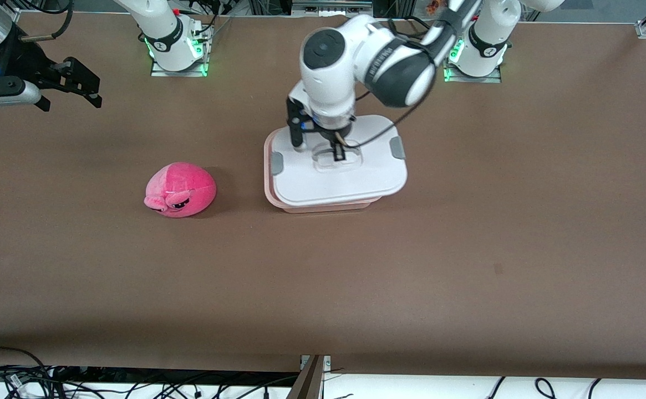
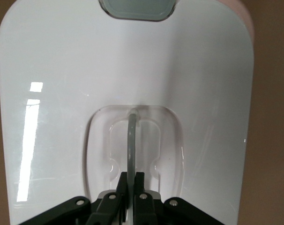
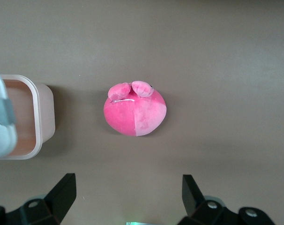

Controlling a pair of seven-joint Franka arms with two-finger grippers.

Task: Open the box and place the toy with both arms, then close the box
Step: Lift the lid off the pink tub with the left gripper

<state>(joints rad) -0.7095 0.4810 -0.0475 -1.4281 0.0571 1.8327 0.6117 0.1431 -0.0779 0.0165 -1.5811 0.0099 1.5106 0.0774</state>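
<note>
My left gripper [image 1: 337, 148] clenched the lid's handle [image 2: 131, 140] — toy [image 1: 179, 189] lay nearer my right gripper [image 1: 73, 83], released, waiting toward the right arm's end.

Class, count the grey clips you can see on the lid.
2. One clip sits on the lid edge toward the right arm's end of the table, the other clip on the edge toward the left arm's end. None seems hidden.

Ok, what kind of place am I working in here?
Likely a robotics lab bench: two arm bases bolted to a brown table, loose cables along its edge, and only a box and toy as props.
</note>
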